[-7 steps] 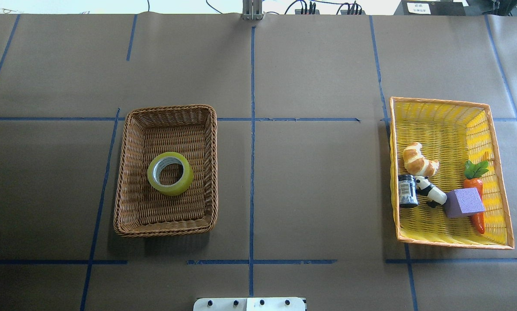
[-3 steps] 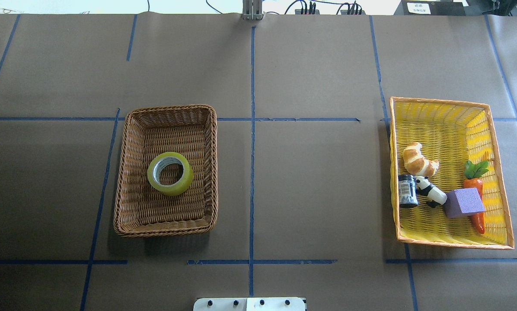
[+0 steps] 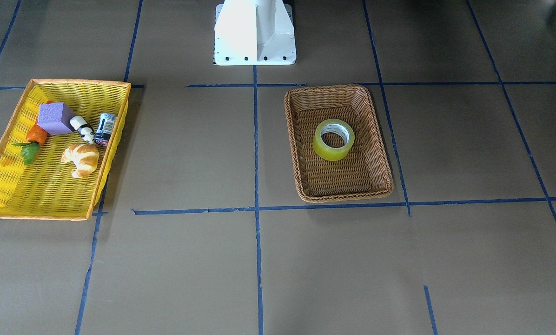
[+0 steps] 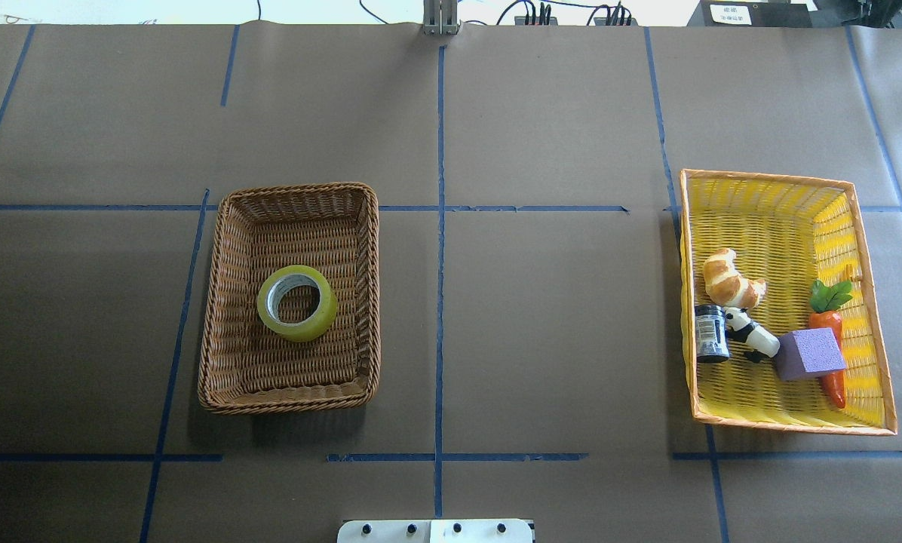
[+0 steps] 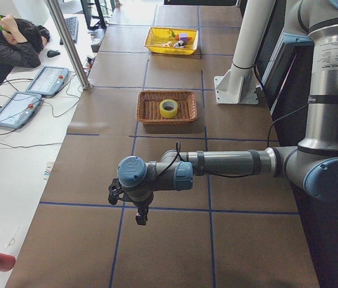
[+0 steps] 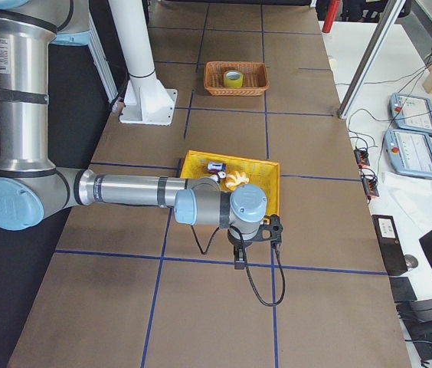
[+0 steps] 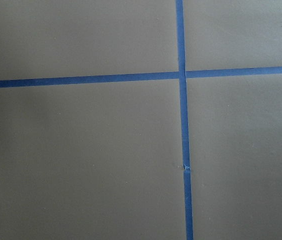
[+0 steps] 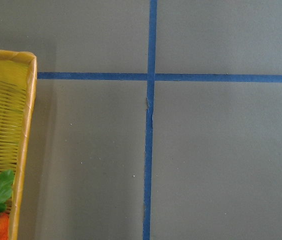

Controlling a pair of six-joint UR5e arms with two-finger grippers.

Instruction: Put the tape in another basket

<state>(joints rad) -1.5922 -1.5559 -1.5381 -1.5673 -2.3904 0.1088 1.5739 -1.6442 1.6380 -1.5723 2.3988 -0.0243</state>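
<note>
Here's the tape (image 4: pixel 297 303), lying flat with its hole facing up, right around the middle of the brown wicker basket (image 4: pixel 221 317), on the robot's left half of the table (image 4: pixel 556 302). Nothing is touching it. Over on the robot's right sits the yellow basket (image 4: pixel 768 179), well apart from the wicker one, and it's busy in there: a croissant (image 4: pixel 730 279), a small dark jar (image 4: pixel 711 332) on its side against the wall nearest the table's middle, a black-and-white toy animal (image 4: pixel 753 335) just beside the jar, a purple block (image 4: pixel 809 353), and a carrot (image 4: pixel 836 388) partly under that block. Now the arms. The left gripper (image 5: pixel 140 221) hangs high over bare table at the robot's left end, well away from the wicker basket, pointing down near a crossing of the blue lines (image 4: pixel 440 302), and its wrist camera sees only that crossing. The right gripper (image 6: pixel 240 262) hangs at the opposite end, just past the yellow basket's outer edge, and its wrist camera catches a corner of that basket and the carrot's green leaves. Both pincers show only from the side cameras, small and dark, but both are spread wide open and neither has hold of anything.
</note>
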